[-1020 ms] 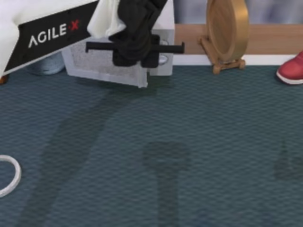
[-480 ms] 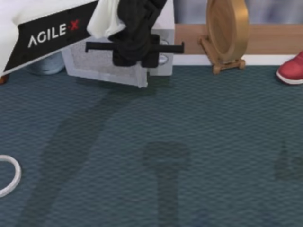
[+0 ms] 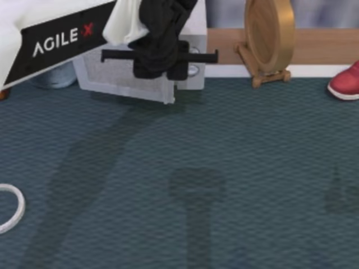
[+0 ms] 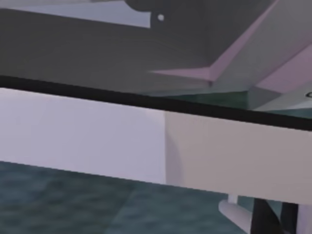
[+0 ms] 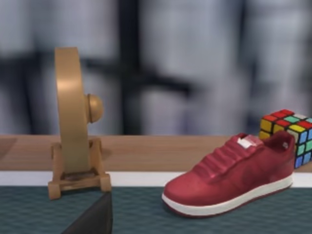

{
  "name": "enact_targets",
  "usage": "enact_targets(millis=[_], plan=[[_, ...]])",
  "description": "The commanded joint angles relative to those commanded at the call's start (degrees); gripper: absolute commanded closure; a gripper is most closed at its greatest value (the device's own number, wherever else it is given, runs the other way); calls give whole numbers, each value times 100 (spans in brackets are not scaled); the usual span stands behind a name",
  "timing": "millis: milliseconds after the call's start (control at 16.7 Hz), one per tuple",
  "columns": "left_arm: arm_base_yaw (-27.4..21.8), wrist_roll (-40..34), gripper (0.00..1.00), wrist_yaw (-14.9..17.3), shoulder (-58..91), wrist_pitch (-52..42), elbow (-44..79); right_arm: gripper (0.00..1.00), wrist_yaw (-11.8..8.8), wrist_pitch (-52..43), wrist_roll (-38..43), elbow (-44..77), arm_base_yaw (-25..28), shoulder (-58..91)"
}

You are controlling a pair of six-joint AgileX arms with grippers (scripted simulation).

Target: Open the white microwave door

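The white microwave stands at the table's back left, its narrow knob panel facing forward. The white microwave door, with a grey speckled window, is swung slightly out, its free edge nearest the front. My left gripper hangs over that free edge and hides the handle from above. In the left wrist view, the pale bar handle runs into the black fingers, which are shut on it. My right arm is outside the top view; a dark part of the right gripper shows in its wrist view.
A round wooden disc on a stand sits right of the microwave, with a red shoe at the back right and a Rubik's cube behind it. A white ring lies at the left edge. A pale blue object sits left of the door.
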Motion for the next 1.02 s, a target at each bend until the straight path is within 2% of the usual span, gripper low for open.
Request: enact_targets(millis=[480,1020], plan=[[119,623,100,281,-538,377,-768,0,0,0,0,0,0,0],[120,626,100,283,-543,381,-770,0,0,0,0,0,0,0]])
